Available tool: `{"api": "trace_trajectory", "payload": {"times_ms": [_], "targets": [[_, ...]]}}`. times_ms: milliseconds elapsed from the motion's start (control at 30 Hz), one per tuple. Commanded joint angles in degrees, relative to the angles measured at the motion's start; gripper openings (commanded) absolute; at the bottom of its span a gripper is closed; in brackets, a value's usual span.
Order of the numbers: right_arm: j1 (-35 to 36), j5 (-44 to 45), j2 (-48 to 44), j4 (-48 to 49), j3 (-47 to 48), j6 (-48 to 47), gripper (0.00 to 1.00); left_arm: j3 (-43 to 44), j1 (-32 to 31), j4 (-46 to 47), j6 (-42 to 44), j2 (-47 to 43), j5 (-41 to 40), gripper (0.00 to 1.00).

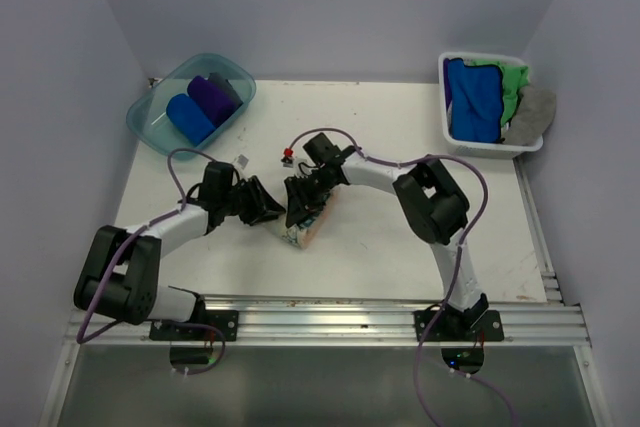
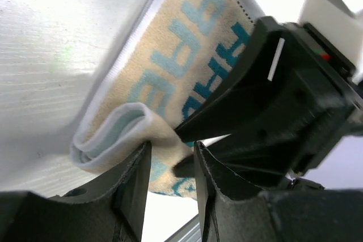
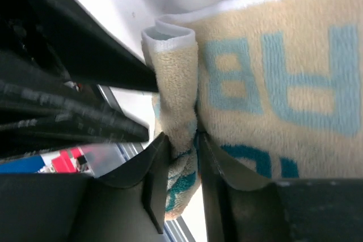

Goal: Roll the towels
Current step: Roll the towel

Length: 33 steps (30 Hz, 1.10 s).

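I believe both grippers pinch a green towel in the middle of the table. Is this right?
Not green: the left wrist and right wrist views show a cream towel with teal lettering. The left gripper and the right gripper both pinch it in the middle of the table.

Robot test cell, most likely in a robotics lab. Plain lilac walls (image 1: 330,7) box in a white counter (image 1: 400,247) on three sides. The left arm (image 1: 150,247) and right arm (image 1: 430,202) are bolted to an aluminium rail (image 1: 330,319) at the near edge, with purple cable (image 1: 169,165) looped loose. The walls hide the wider room.
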Motion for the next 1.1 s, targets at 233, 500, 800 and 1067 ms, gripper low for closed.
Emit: {"api": "trace_trajectory", "payload": {"times_ms": [233, 500, 800, 1067], "targets": [[2.50, 26.81, -22.33, 1.91, -9.95, -1.75, 0.46, 0.12, -0.02, 2.03, -1.70, 2.73, -3.99, 0.39], [12.44, 37.04, -23.41, 2.97, -10.14, -7.64, 0.17, 0.56, -0.02, 1.50, -1.79, 4.32, -4.17, 0.39], [14.73, 44.22, -17.26, 0.51, -7.49, -9.31, 0.08, 1.61, -0.02, 0.71, -1.61, 4.41, -4.52, 0.39], [14.29, 49.78, -13.66, 1.56, -8.20, -9.49, 0.07, 3.80, -0.02, -4.37, 0.66, 3.01, -5.66, 0.43]]}}
